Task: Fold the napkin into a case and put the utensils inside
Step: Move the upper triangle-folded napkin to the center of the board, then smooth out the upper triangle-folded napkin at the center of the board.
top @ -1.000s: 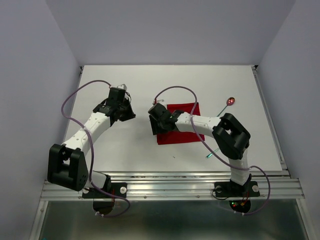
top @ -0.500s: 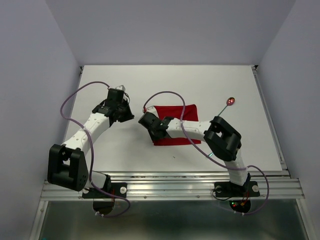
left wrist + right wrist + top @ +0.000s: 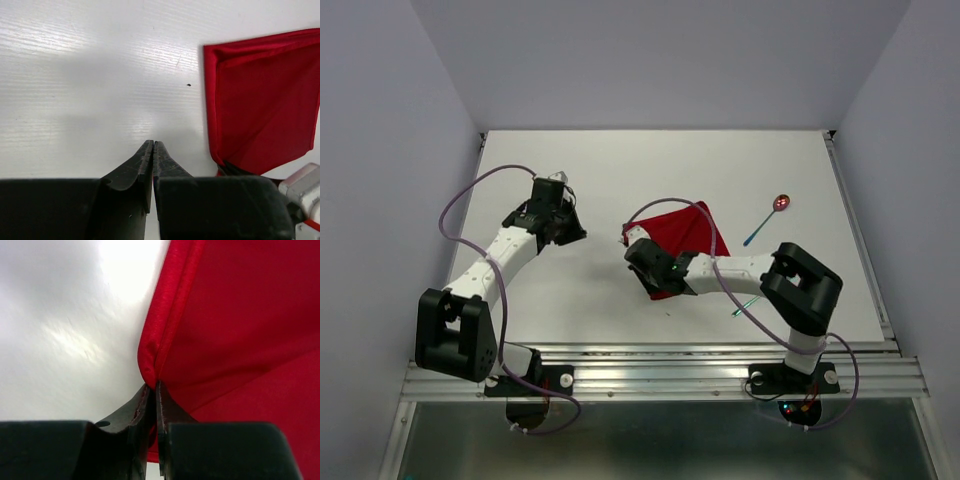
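The red napkin (image 3: 685,232) lies mid-table with its left part lifted and skewed. My right gripper (image 3: 642,256) is shut on a folded edge corner of it; the right wrist view shows the cloth (image 3: 240,325) pinched between the fingertips (image 3: 156,386). My left gripper (image 3: 575,232) is shut and empty, over bare table left of the napkin (image 3: 260,100), its tips (image 3: 153,146) apart from the cloth. The spoon (image 3: 781,202) with a red-pink bowl lies at the right. The teal fork (image 3: 744,305) lies near the right arm, partly hidden by it.
The white table (image 3: 570,290) has raised walls behind and at both sides. A metal rail (image 3: 660,372) runs along its near edge. Purple cables loop over both arms. The right gripper's white body (image 3: 300,185) shows at the lower right of the left wrist view.
My right gripper, shut on the napkin's left edge, moved towards the near side and drew the cloth up, so the flat rectangle is now skewed. The left arm has barely moved.
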{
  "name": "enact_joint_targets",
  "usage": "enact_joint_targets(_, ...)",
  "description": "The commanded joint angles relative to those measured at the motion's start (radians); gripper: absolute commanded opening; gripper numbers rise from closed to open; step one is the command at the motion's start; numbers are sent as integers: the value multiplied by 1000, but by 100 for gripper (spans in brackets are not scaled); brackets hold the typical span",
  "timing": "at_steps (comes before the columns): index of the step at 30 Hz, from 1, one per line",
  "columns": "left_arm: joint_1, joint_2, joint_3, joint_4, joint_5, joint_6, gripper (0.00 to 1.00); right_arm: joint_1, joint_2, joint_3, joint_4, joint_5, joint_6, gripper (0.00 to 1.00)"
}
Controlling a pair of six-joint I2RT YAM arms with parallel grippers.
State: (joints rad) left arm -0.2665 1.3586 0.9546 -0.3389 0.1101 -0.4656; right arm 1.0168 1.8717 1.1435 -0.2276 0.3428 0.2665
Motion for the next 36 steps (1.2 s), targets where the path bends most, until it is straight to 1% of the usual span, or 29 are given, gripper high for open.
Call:
enact_joint_targets(1, 3, -15, -27, 40, 40, -11, 16, 8, -130, -138, 65, -50, -133, 13)
enact_joint_targets(2, 3, -12, -31, 50, 54, -15, 16, 8, -149, -171, 65, -42, -139, 25)
enact_joint_targets(3, 3, -7, -34, 55, 63, -24, 17, 8, -178, -185, 63, -21, -145, 31)
enact_joint_targets(4, 3, -7, -40, 63, 85, -28, 18, 8, -190, -195, 60, -16, -148, 41)
enact_joint_targets(5, 1, -1, -42, 76, 97, -36, 22, 8, -213, -211, 57, -5, -144, 47)
enact_joint_targets(6, -5, 4, -43, 84, 115, -41, 25, 8, -223, -217, 57, -2, -139, 52)
enact_joint_targets(7, -11, 7, -43, 90, 115, -47, 28, 8, -233, -218, 56, -5, -133, 54)
enact_joint_targets(8, -19, 10, -42, 100, 122, -53, 35, 8, -244, -218, 56, -11, -124, 59)
enact_joint_targets(10, -54, 26, -36, 107, 128, -71, 47, 8, -269, -208, 56, -8, -86, 61)
enact_joint_targets(11, -68, 33, -33, 121, 131, -79, 55, 8, -272, -200, 54, 8, -67, 63)
enact_joint_targets(12, -82, 48, -31, 129, 135, -87, 67, 8, -272, -177, 50, 15, -34, 63)
enact_joint_targets(13, -92, 56, -30, 135, 141, -105, 72, 8, -270, -165, 40, 24, -17, 63)
enact_joint_targets(15, -111, 80, -30, 158, 149, -125, 75, 8, -252, -115, 1, 57, 38, 62)
enact_joint_targets(17, -112, 94, -36, 169, 154, -143, 75, -3, -235, -82, -39, 65, 71, 61)
enact_joint_targets(18, -112, 103, -37, 175, 149, -157, 74, -3, -215, -70, -45, 53, 91, 60)
enact_joint_targets(20, -111, 108, -45, 179, 129, -172, 73, -41, -195, -30, -55, 45, 114, 58)
enact_joint_targets(24, -103, 111, -59, 198, 135, -208, 71, -99, -138, 36, -55, -34, 152, 53)
enact_joint_targets(26, -105, 122, -57, 212, 171, -209, 70, -109, -137, 44, -53, -77, 155, 51)
enact_joint_targets(29, -108, 140, -59, 222, 180, -215, 70, -109, -137, 44, -71, -99, 137, 51)
enact_joint_targets(36, -108, 214, -57, 258, 223, -245, 69, -109, -108, 32, -88, -105, 96, 53)
